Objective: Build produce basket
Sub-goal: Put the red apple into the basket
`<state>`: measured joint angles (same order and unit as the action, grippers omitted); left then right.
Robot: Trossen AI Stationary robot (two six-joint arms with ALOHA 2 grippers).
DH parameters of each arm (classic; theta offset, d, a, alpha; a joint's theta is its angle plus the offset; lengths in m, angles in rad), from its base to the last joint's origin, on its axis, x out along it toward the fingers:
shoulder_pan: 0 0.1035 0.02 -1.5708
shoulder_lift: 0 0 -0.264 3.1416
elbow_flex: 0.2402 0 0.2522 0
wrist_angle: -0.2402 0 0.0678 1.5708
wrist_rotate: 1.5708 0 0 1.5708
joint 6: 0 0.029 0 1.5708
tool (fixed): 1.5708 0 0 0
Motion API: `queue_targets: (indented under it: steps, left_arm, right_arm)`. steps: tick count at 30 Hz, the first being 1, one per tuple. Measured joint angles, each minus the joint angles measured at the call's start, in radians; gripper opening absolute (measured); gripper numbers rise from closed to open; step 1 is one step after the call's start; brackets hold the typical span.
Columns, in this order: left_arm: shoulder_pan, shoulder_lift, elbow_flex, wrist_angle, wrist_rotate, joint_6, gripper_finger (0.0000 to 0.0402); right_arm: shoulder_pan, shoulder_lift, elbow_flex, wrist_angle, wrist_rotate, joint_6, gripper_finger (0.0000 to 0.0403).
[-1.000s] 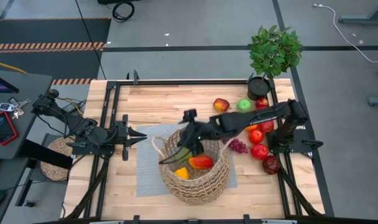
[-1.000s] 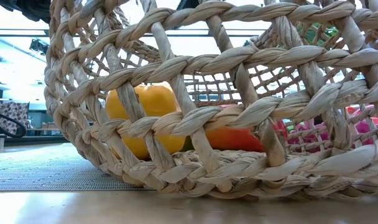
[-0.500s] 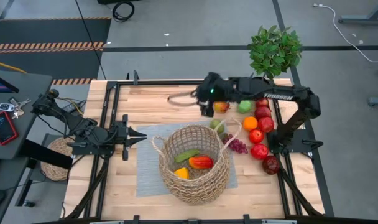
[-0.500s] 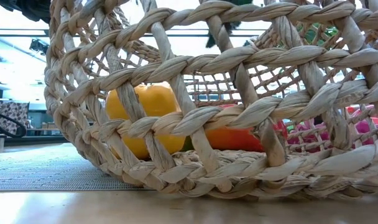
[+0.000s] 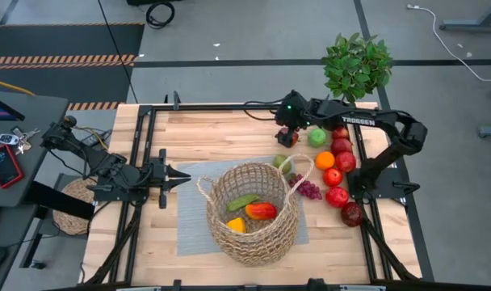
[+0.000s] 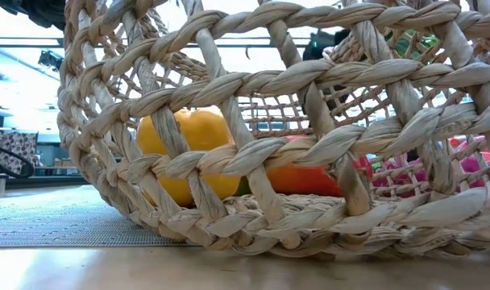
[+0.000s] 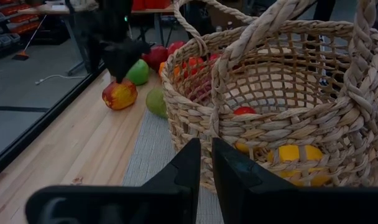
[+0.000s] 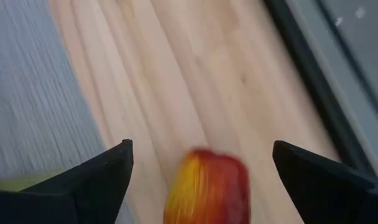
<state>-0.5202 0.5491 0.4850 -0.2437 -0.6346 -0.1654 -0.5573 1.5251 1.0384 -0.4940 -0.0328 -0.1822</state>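
— Where is the basket [image 5: 253,212]?
— In the middle of the wooden table [image 5: 205,133], on a grey mat [image 5: 190,218]. Its weave hides part of the food inside. I count three pieces: a green one, a red-orange one and a yellow one.
— And outside?
— About ten pieces on the right, with purple grapes [image 5: 309,190]. A leafy plant [image 5: 357,66] stands at the far corner.
— The grippers?
— The right gripper [image 5: 287,134] hangs wide open over a red-yellow apple [image 8: 207,188], holding nothing. The left gripper [image 5: 183,175] waits beside the mat, pinched closed and empty. Grey floor lies around.

Wooden table [image 5: 205,133] carries grey mat [image 5: 189,210], basket [image 5: 253,234], roughly 10 loose fruits [image 5: 336,174].
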Motion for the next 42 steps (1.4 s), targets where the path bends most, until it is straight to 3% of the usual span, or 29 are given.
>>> queue_targets:
  steps: [20, 27, 32, 42]
  left_arm:
    - [0.000, 0.000, 0.000, 0.000, 0.000, 0.000, 0.0048]
    - [0.000, 0.000, 0.000, 0.000, 0.000, 0.000, 0.0048]
    - [0.000, 0.000, 0.000, 0.000, 0.000, 0.000, 0.0048]
    - [0.000, 0.000, 0.000, 0.000, 0.000, 0.000, 0.0048]
  right_arm:
    - [-0.028, 0.193, -0.003, -0.061, 0.014, -0.004, 0.0397]
    - [-0.028, 0.240, -0.002, -0.091, 0.037, 0.000, 0.0365]
    - [-0.029, 0.237, -0.003, -0.108, 0.040, 0.003, 0.0324]
    - [-0.009, 0.110, 0.091, -0.128, 0.040, 0.052, 0.0333]
